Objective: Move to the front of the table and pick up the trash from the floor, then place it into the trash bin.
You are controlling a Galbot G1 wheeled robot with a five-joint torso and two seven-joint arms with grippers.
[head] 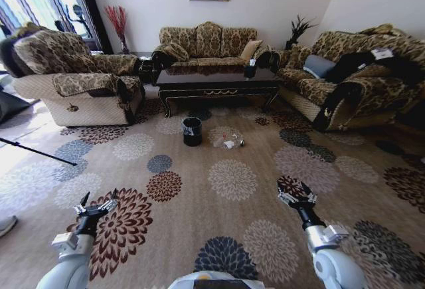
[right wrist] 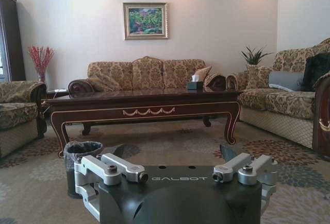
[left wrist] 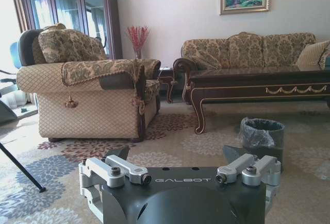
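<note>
Beside the trash bin (head: 192, 131), the trash (head: 228, 141) lies flat.

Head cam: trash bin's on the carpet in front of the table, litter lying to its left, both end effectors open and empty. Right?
One thing is off. In the head view the trash, a clear bottle with paper scraps, lies to the right of the trash bin, not its left. The rest holds: the bin stands on the carpet in front of the table, and the left end effector and right end effector are open and empty.

bin (head: 192, 131) before table (head: 216, 82), trash (head: 228, 141) right
</note>
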